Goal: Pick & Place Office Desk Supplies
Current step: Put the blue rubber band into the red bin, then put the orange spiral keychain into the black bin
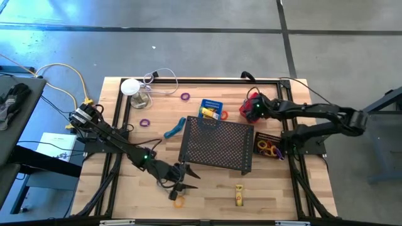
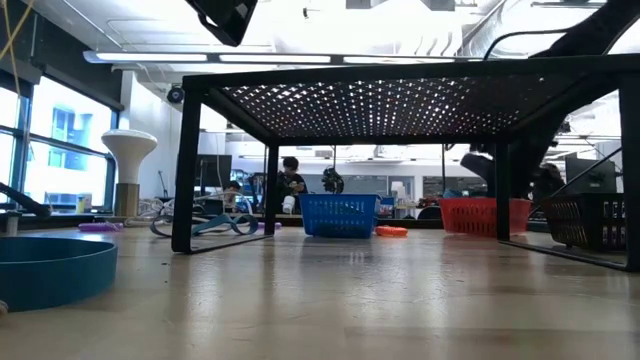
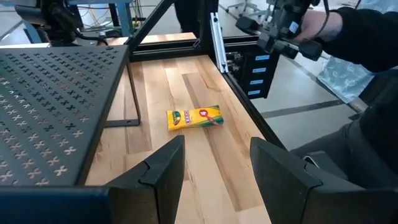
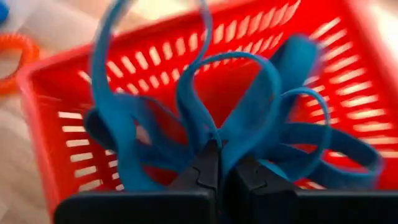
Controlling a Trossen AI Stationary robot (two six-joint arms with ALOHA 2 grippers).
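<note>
My right gripper [image 4: 221, 177] is shut on a bunch of blue rubber-band loops [image 4: 249, 106] over the red basket [image 1: 249, 108], which shows close up in the right wrist view [image 4: 81, 81]. My left gripper [image 1: 182, 177] hovers open near the table's near edge, beside the black mesh tray [image 1: 217, 145]. A small yellow crayon box [image 3: 194, 117] lies flat on the wood ahead of its fingers, also in the high view [image 1: 239, 193]. An orange ring [image 1: 180, 201] lies by the left gripper. Another blue loop [image 1: 174, 129], purple rings [image 1: 185, 96] [image 1: 145, 122] and an orange ring [image 1: 224, 115] lie loose. My right gripper pinches several blue rubber-band loops between its two fingers, where the bands bunch together [image 4: 211, 140]. The loops fan out beyond the fingertips in front of the red basket's inside. Whether they touch the basket I cannot tell.
A blue basket [image 1: 211, 107] holding a yellow box stands behind the mesh tray. A black basket [image 1: 269, 145] with coloured items sits at the tray's right. The white round-topped object [image 1: 130, 88] with its cable stands far left. A person's hands and sleeve [image 3: 336, 31] show beyond the table's edge.
</note>
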